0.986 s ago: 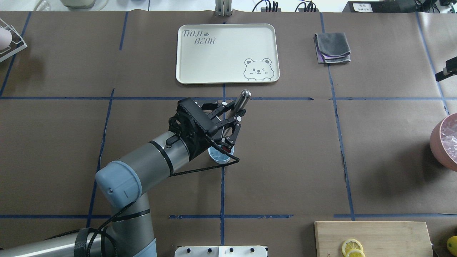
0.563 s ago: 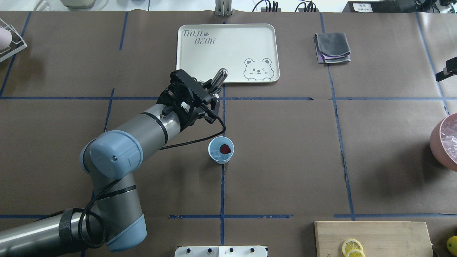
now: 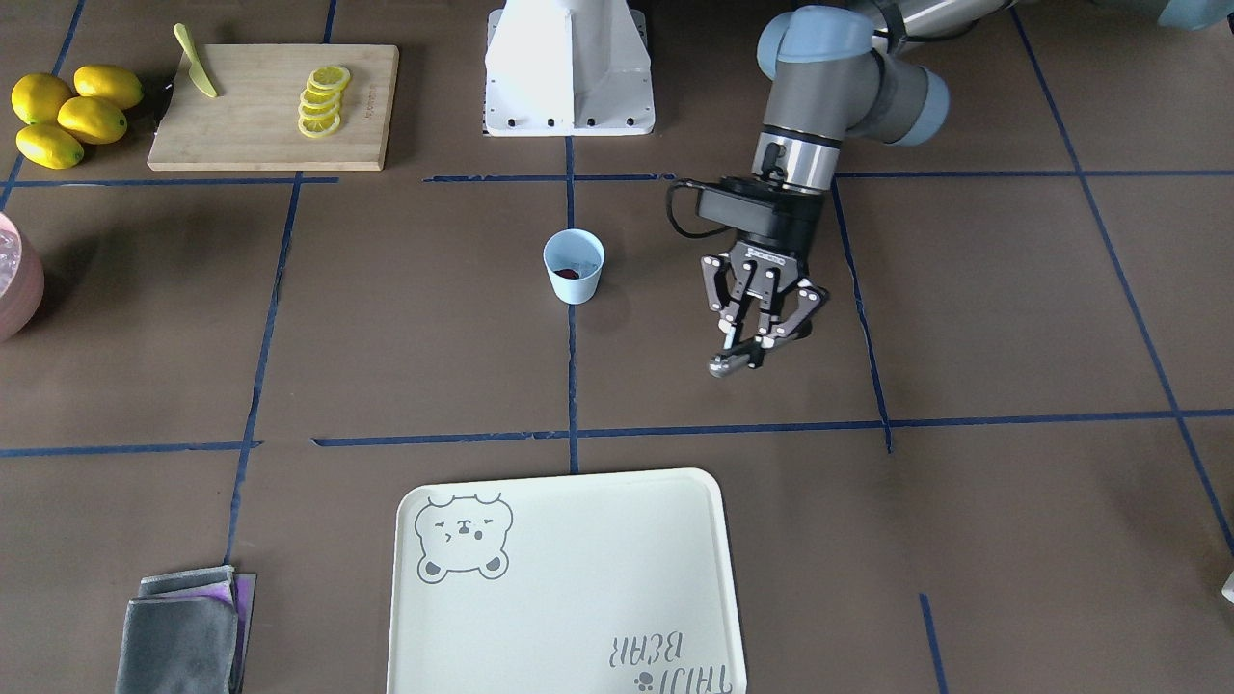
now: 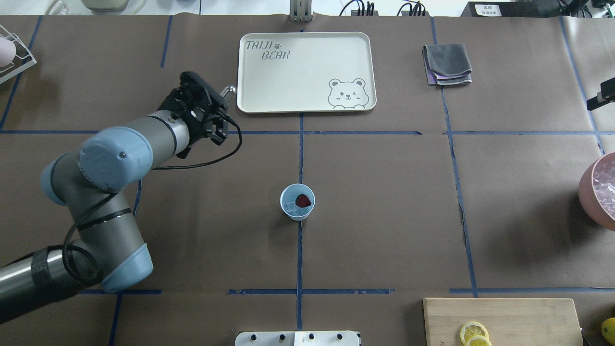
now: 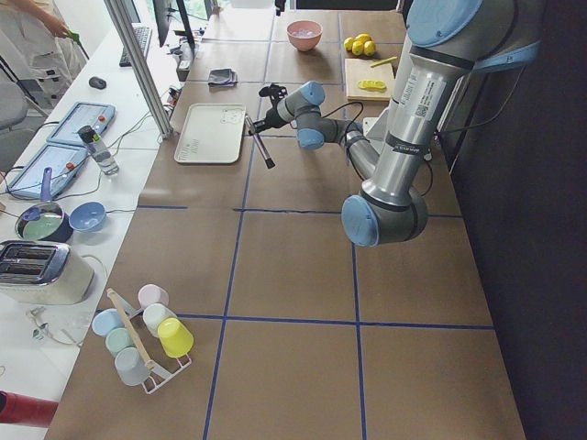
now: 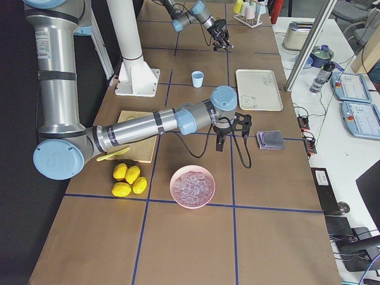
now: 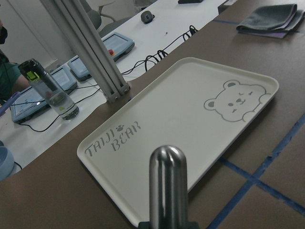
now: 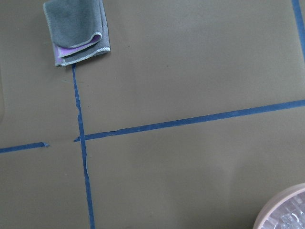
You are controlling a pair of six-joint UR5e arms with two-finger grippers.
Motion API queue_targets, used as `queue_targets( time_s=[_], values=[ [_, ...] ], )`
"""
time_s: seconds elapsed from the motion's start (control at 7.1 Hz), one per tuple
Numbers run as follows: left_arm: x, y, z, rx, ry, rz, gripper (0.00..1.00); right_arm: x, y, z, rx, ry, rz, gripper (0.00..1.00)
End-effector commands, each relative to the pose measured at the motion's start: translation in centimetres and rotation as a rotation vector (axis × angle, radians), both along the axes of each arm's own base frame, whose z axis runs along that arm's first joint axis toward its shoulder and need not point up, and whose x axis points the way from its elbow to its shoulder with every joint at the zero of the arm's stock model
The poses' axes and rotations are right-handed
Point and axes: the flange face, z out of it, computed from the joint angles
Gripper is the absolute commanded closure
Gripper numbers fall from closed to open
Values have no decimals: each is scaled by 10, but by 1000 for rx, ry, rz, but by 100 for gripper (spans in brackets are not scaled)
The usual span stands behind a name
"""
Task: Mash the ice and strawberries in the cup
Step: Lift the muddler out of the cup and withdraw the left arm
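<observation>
The brown-papered table [image 4: 384, 216] carries the pale-blue cup [image 4: 297, 202] upright at its centre on a blue tape line, with the strawberry piece [image 4: 302, 200] and the ice chunk [image 4: 290, 207] inside. The left gripper [image 3: 755, 345], well apart from the cup and near the tray [image 4: 307, 72], is clamped on a metal rod [image 3: 730, 363]. The right gripper [image 6: 220, 141] hangs between the pink bowl [image 6: 192, 186] and the grey cloth [image 6: 272, 139]; its fingers are wide open.

This is a robotics lab dressed as a kitchen. The table [image 4: 384, 216] is papered brown and gridded with blue tape [image 4: 299, 254], and a grey-and-blue industrial arm [image 4: 115, 154] reaches over it. Along its far edge stand an aluminium post [image 5: 138, 64] and a white bench [image 5: 115, 179] with teach pendants [image 6: 354, 86] and a toaster [image 5: 32, 270] (a cutting board [image 3: 251, 116] lies by the near edge).
</observation>
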Motion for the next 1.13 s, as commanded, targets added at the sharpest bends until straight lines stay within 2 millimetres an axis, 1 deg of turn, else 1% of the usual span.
queue_targets(
  time_s=[0.0,0.14,0.28,0.42,0.56,0.7,0.85,0.99],
  values=[
    [-89,-36,91,-190,-64,-20,100,-1,1,3,-5,1,-1,0],
    [-133,-39,132,-317,-58,10,100,0,1,4,-7,3,1,0],
    [-169,-46,158,-458,-55,28,100,1,2,6,-11,3,2,0],
    [-198,-43,188,-567,-75,4,100,1,3,7,-12,4,2,0],
    [-225,-36,228,-718,-13,1,99,1,2,8,-12,7,2,0],
    [-251,-36,253,-803,29,-17,97,1,2,8,-12,8,3,0],
    [-253,-31,281,-933,62,-80,97,1,2,8,-12,8,3,0],
    [-256,-25,317,-1018,62,-131,96,0,3,7,-10,8,1,0]
  ],
)
